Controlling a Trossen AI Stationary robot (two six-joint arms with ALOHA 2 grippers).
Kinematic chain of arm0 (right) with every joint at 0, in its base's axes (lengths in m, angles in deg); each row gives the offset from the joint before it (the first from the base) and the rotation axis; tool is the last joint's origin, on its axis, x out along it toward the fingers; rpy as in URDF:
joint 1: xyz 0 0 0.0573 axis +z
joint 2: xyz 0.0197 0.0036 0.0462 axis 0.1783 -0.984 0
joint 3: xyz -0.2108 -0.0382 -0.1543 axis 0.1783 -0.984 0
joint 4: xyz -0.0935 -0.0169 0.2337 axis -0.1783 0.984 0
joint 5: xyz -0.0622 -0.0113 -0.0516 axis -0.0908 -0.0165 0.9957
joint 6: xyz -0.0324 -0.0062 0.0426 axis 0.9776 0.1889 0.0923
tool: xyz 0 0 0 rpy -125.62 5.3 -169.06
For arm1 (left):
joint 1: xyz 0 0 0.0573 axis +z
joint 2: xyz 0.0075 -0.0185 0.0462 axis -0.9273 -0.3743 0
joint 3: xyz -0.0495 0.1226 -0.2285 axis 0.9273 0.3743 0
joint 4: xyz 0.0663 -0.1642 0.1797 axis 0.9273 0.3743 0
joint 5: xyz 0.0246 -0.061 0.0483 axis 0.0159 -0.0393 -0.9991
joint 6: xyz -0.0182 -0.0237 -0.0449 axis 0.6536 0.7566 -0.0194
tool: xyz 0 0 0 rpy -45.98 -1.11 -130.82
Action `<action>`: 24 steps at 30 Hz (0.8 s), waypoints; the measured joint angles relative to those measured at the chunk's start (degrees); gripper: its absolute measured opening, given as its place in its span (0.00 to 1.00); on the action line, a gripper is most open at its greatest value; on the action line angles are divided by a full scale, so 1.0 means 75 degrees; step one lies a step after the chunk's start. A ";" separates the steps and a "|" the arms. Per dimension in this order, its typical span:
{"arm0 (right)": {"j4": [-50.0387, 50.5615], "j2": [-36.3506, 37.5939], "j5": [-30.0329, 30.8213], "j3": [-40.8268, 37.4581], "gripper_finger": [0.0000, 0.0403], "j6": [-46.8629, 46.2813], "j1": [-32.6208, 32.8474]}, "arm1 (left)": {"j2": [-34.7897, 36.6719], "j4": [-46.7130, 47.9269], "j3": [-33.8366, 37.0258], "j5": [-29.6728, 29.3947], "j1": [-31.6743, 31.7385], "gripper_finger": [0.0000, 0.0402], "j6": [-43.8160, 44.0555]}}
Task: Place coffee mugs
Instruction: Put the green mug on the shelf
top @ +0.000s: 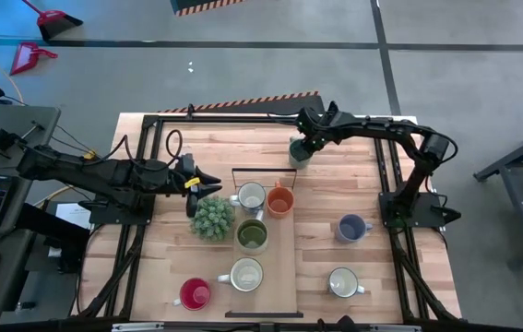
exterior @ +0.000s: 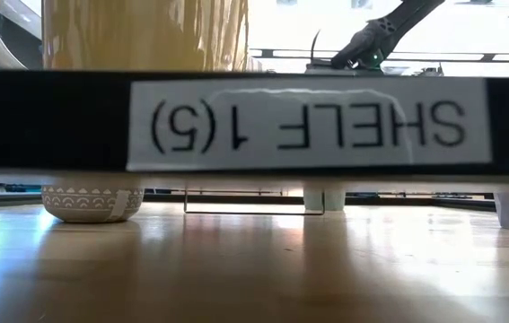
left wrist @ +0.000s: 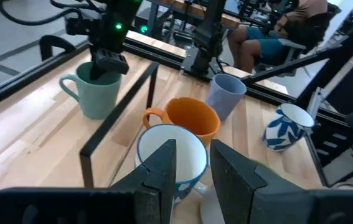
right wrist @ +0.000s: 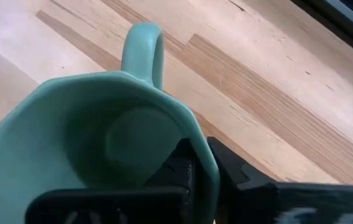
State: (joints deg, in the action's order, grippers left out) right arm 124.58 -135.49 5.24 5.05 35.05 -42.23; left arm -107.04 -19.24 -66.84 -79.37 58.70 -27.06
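One teal mug [right wrist: 101,149] is at risk: the right gripper [top: 305,143] pinches only its thin rim, one finger inside the cup and one outside, so the mug could pivot in the narrow grip, swing under its own weight, or slip free if lifted or moved briskly. It stands at the far side of the table [top: 335,180], just beyond the black wire frame [top: 263,171], so a low carry toward the others could clip that frame.

Second hazard: the left gripper [left wrist: 192,165] hovers to the left of a white mug [left wrist: 170,149] that stands just beside the orange mug [left wrist: 192,118]; a descent slightly off line could knock either one, or brush the spiky plant [top: 212,218] nearby.

Poses: the right arm reaches from its base at the table's right edge across to the far middle, wrist angled down into the teal mug, fingers pressed together on the rim. The left arm extends from the left edge toward the centre cluster, its fingers parted a little and holding nothing.

Remaining stock: olive mug [top: 251,236], blue-grey mug [top: 350,227], red mug [top: 195,293] and two pale mugs stand nearer the front, well apart from both grippers.
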 joint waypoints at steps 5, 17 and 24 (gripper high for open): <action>0.0284 0.0076 0.0245 0.0208 0.01 0.0208 0.0004 | 0.0000 0.0012 0.0000 0.0150 0.0000 0.22 -0.0009; 0.2940 0.1022 0.1391 0.2645 0.00 0.0472 0.0092 | 0.0000 0.0381 0.0000 0.0150 0.0000 0.22 -0.0023; 0.4005 0.2013 0.1372 0.3421 0.00 -0.0248 0.0709 | 0.0003 0.0515 0.0000 0.0147 0.0000 0.22 -0.0029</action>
State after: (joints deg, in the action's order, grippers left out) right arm 154.62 -120.39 15.53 30.71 33.19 -36.92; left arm -107.01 -15.38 -66.84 -78.27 58.70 -27.28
